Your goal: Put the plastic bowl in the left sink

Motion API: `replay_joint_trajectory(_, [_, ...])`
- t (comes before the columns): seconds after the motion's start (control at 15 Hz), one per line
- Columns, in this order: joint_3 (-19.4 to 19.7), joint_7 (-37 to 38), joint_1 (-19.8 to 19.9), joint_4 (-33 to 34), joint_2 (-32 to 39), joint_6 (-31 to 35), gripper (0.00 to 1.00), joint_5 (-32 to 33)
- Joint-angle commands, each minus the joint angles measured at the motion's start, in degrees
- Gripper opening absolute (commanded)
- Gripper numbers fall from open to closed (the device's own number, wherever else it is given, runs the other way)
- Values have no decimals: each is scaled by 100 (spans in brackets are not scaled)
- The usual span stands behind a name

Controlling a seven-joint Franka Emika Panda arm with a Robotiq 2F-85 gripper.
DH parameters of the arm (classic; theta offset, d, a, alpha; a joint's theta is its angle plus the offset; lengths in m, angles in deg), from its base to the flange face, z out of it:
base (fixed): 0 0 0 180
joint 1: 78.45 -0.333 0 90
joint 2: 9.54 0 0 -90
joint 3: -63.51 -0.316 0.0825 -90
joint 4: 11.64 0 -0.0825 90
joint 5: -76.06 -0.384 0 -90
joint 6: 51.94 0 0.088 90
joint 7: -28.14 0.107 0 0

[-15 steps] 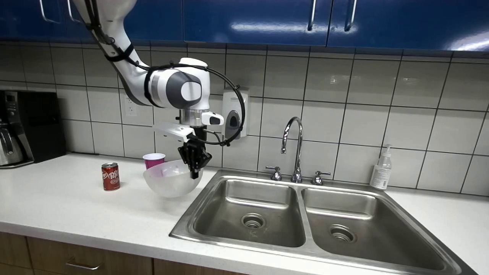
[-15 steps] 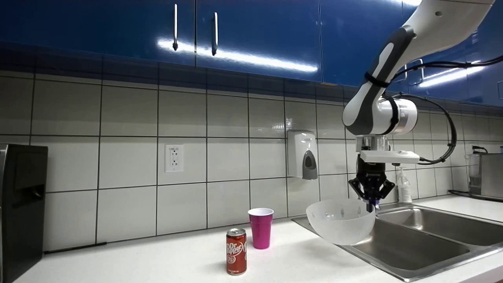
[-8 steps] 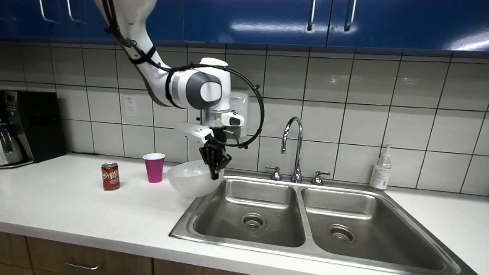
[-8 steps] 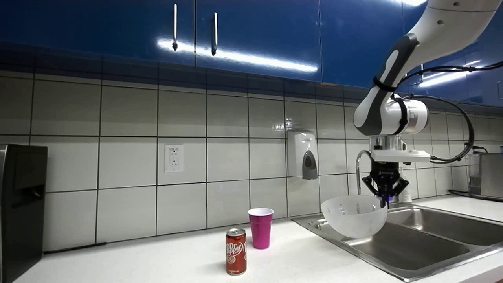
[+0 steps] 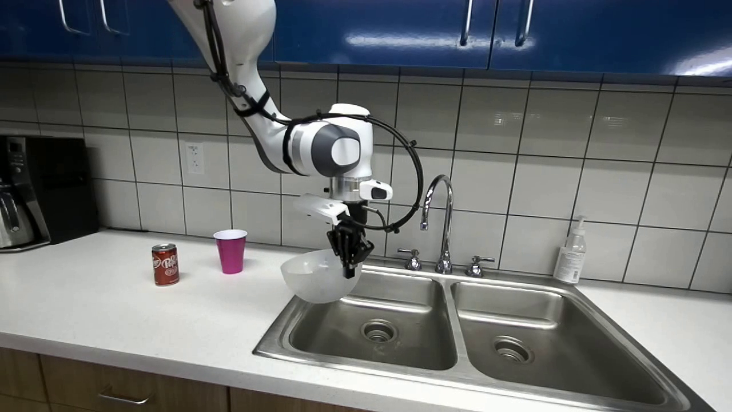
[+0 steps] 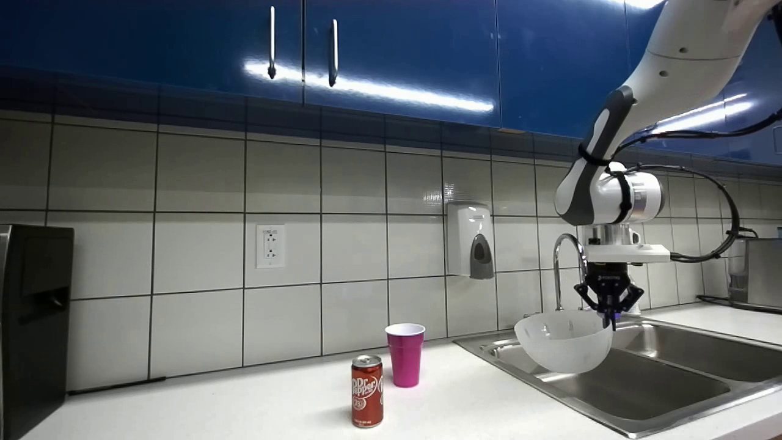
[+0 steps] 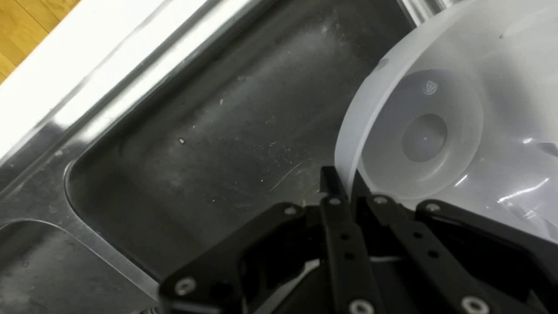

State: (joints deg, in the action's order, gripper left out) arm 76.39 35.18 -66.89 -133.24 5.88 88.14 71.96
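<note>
The plastic bowl (image 5: 313,281), wide and whitish translucent, hangs in the air at the left back edge of the left sink, partly over the basin. It also shows in an exterior view (image 6: 563,347) and in the wrist view (image 7: 501,131), where its right part is cut off. My gripper (image 5: 349,273) is shut on the bowl's rim, one finger inside and one outside, as the fingertips (image 7: 345,183) show in the wrist view. The left sink (image 5: 354,349) is a steel basin with a round drain; its floor (image 7: 244,131) lies below the gripper in the wrist view.
A pink cup (image 5: 231,254) and a dark red can (image 5: 166,266) stand on the counter left of the sink. The faucet (image 5: 446,229) rises behind the divider. The right basin (image 5: 572,366), a soap bottle (image 5: 571,257) and a wall dispenser (image 6: 469,241) are also there.
My gripper has carried the bowl rightward from above the counter to the left sink's edge, and lowered slightly in the last half second. The pink cup behind it is uncovered.
</note>
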Motion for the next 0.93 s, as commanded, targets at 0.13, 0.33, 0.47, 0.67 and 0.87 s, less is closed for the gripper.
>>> replay_joint_trajectory(0.13, [45,55,295,1053,747,-544,2,-238])
replay_joint_trajectory(0.33, [87,134,411,1433,1016,-677,2,-295])
replay_joint_trajectory(0.47, [120,207,482,1653,1186,-758,2,-318])
replay_joint_trajectory(0.67, [130,292,582,1966,1459,-899,2,-391])
replay_joint_trajectory(0.87, [112,331,663,2160,1684,-943,2,-438])
